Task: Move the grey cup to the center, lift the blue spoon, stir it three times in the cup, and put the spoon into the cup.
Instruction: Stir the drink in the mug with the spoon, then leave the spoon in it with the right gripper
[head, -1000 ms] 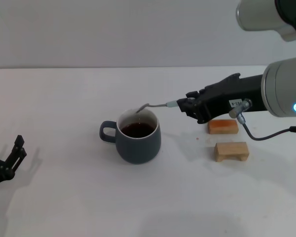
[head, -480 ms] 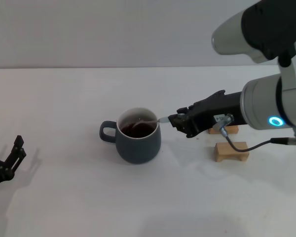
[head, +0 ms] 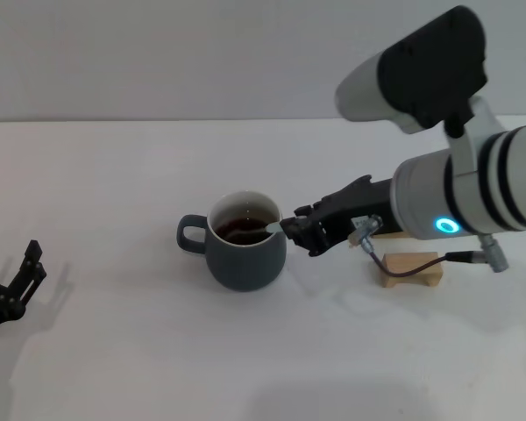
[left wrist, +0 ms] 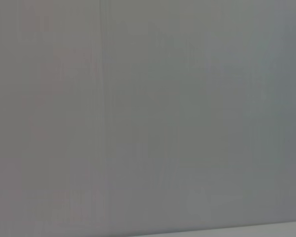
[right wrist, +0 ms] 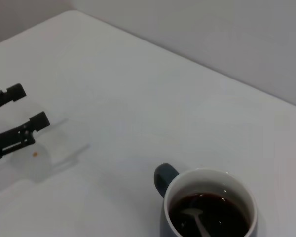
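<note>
The grey cup [head: 245,254] stands upright on the white table, handle to the left, with dark brown liquid inside. The blue spoon [head: 270,228] leans over the cup's right rim, its metal bowl down in the liquid and its pale blue handle sticking out. My right gripper [head: 294,231] is shut on that handle just right of the rim. The right wrist view shows the cup [right wrist: 207,172] from above with the spoon [right wrist: 196,220] bowl submerged. My left gripper [head: 24,279] is parked open at the lower left, far from the cup; it also shows in the right wrist view [right wrist: 20,109].
A small wooden block [head: 414,269] lies right of the cup, partly under my right arm and its cable. The table's far edge [head: 158,120] meets a grey wall. The left wrist view shows only plain grey.
My right gripper moved left and down toward the cup, bringing the spoon from above the rim into the liquid. The cup and left arm stayed put.
</note>
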Robot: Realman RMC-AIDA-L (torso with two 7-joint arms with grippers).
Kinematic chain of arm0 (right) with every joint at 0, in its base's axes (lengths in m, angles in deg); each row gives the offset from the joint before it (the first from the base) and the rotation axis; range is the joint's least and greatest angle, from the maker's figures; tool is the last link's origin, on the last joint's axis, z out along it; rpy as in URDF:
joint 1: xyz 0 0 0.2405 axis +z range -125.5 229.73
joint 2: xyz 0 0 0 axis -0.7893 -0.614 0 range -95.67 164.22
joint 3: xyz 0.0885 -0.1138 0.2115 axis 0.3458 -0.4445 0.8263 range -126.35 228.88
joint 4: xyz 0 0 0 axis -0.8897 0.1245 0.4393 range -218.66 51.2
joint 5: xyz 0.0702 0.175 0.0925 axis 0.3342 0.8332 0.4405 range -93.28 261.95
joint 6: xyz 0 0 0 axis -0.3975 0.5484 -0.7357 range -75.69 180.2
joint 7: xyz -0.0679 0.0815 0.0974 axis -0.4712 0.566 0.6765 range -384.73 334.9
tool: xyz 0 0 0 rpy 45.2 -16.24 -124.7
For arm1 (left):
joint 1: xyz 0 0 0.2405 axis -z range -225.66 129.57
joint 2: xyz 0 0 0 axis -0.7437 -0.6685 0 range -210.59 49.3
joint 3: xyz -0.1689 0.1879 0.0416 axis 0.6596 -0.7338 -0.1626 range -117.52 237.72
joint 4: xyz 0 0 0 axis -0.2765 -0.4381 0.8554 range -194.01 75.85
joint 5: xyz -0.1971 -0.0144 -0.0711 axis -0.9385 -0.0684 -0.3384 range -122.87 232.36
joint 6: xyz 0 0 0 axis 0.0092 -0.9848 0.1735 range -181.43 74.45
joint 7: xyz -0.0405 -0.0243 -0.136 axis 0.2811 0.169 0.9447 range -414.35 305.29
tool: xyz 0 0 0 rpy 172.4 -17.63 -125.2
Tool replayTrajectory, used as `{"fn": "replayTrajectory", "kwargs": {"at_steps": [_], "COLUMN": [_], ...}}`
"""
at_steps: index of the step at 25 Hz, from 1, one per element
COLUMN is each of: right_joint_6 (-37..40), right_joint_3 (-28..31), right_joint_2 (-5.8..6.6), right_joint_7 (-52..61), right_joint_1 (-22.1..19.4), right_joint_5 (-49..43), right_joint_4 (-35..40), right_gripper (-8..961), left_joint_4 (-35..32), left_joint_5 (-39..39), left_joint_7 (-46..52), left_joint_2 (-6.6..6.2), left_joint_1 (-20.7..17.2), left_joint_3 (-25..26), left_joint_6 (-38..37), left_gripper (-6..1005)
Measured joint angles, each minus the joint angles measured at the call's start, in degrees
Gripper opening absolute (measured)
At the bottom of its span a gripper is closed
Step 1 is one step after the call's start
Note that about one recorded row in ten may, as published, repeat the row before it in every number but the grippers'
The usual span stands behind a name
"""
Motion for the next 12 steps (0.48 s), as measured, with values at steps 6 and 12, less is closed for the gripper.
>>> {"fn": "replayTrajectory", "kwargs": {"at_steps": [6,12], "right_joint_6": [2.7,4.57], "right_joint_3": [-0.72,0.32], "right_joint_2": [0.0,0.03], "right_joint_7": [-0.62,-2.46], "right_joint_1": [2.47,3.55], "right_joint_5": [0.1,0.36], "right_joint_4": [4.41,7.25], "right_gripper": [162,162], "left_joint_4": [0.0,0.09], "left_joint_5": [0.0,0.0], "left_joint_7": [0.0,0.0], "left_joint_2": [0.0,0.0], "left_joint_1": [0.01,0.0], "left_joint_3": [-0.01,0.0], "left_joint_6": [0.0,0.17], "left_gripper": [861,861]}}
